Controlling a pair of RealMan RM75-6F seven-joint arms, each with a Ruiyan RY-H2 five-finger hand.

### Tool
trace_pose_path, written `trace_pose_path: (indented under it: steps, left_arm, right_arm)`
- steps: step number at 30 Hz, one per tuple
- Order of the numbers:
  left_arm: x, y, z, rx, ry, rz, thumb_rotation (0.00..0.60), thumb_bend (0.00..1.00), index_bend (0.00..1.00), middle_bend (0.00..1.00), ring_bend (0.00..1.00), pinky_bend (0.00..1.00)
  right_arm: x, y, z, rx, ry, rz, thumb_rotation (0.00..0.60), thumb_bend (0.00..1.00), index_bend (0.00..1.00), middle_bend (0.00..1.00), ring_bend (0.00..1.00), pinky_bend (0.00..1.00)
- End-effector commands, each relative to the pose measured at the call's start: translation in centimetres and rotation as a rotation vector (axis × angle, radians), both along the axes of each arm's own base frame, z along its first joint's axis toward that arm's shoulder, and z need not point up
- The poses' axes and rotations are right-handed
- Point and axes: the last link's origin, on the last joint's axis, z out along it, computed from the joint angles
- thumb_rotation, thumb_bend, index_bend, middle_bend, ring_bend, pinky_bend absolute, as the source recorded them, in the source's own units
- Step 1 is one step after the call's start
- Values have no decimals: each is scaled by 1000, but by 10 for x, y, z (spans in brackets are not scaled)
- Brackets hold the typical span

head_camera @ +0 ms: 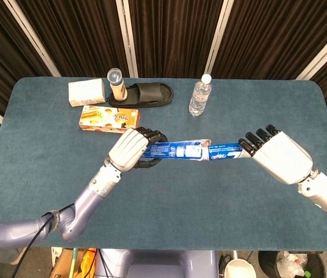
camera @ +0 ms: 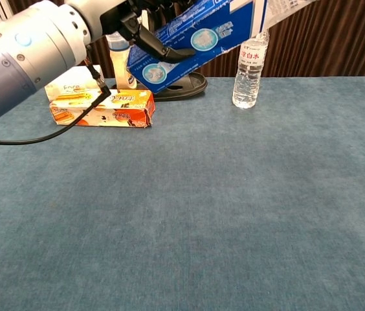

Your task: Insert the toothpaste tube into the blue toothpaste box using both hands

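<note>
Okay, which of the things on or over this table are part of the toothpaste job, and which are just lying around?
Part of the job:
blue box, held by the left hand
toothpaste tube, held by the right hand

Just lying about:
water bottle
black slipper
orange snack box
pale carton
clear-capped cylinder

A blue-covered table point(head_camera: 169, 191) carries everything; far left lie a pale box point(head_camera: 86, 91) and an orange box point(head_camera: 109, 117). A black slipper point(head_camera: 146, 94) holding a tube container point(head_camera: 116, 84) sits beside them; a water bottle point(head_camera: 199, 95) stands right.

Glossy printed card box point(head_camera: 172, 150), clear plastic bottle point(head_camera: 199, 95), matt cloth-like tabletop point(head_camera: 169, 197).
</note>
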Motion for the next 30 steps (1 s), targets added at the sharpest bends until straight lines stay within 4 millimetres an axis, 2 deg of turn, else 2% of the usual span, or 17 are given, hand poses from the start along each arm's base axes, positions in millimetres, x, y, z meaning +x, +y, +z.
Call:
trace_pose_path:
  steps: [1,21,30]
  left_arm:
    - [5,0,-1,-14,13,2,600,401,425,550,528,551]
    - [21,-9,-7,-63,8,32,600,400,423,549,525,551]
    - [30,-9,-7,-68,-8,45,600,400,422,547,525,558]
  right_arm:
    - [-2,1,0,1,8,5,600,561,853,765,710,781]
    - [-12,-4,2,-46,37,-39,600,561,853,765,710,781]
    - [-9,-2,-2,-42,64,-17,600,561,853,765,710,781]
